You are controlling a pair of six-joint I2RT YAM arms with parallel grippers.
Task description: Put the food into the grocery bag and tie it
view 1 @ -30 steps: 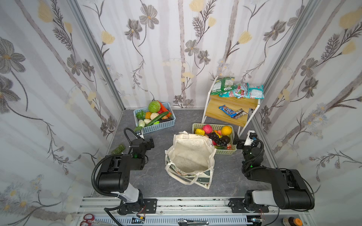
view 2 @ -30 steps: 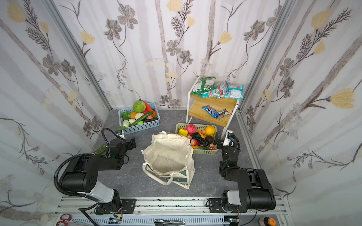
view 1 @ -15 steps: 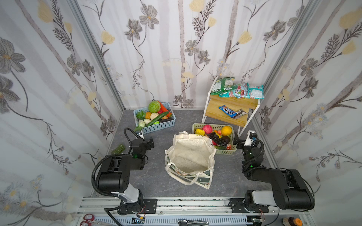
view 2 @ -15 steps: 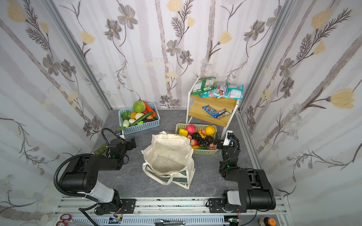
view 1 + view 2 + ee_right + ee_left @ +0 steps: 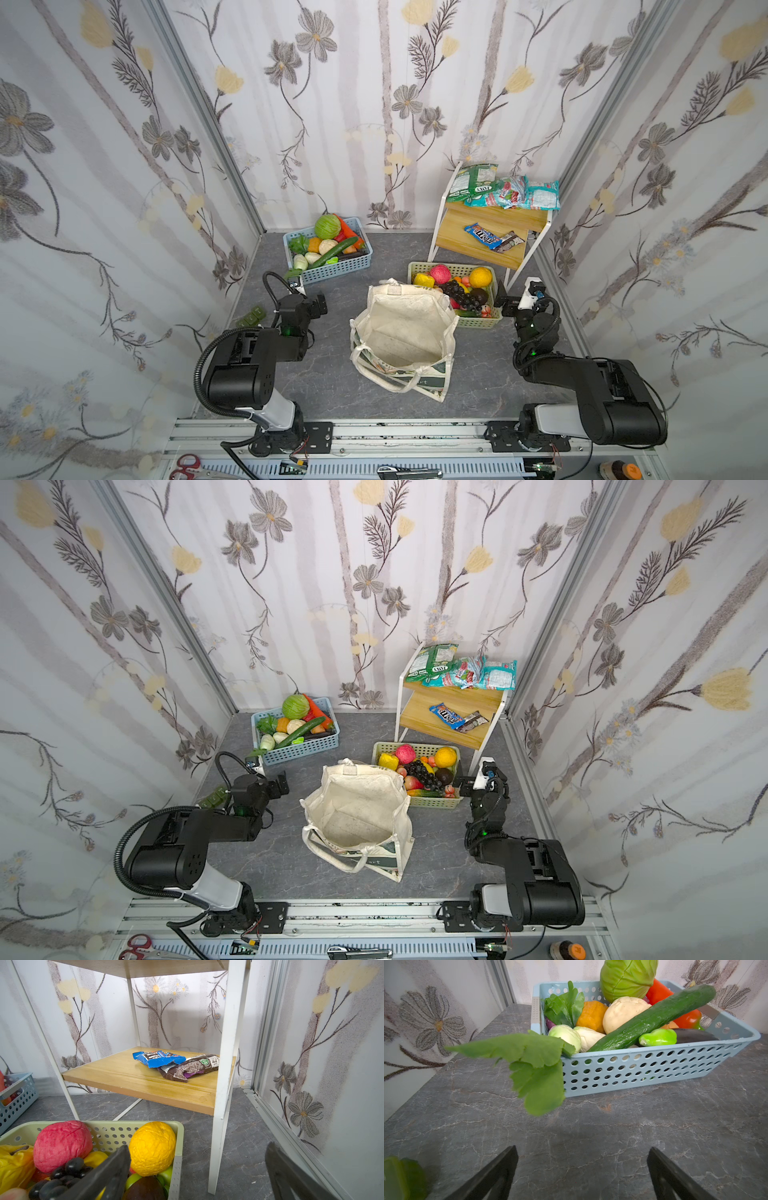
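Both claws are spread and empty. The left gripper [image 5: 308,293] is left of centre by the blue basket [image 5: 332,270], and the right gripper [image 5: 516,293] is at the right beside the green basket [image 5: 478,322]. The bag [image 5: 405,332] sits mid-frame, mouth open, with nothing I can see inside. The orange [image 5: 480,277] lies in the green basket and the snack packet [image 5: 473,183] tops the shelf [image 5: 498,214], upper right. The bag is limp, so a dropped orange could clip its sagging rim and fold it shut. Its handles lie half tucked at the front and are hard to trace.

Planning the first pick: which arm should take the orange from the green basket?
Right. The right gripper is open beside the pale green basket, orange just ahead; the left gripper faces the blue basket, across the grocery bag.
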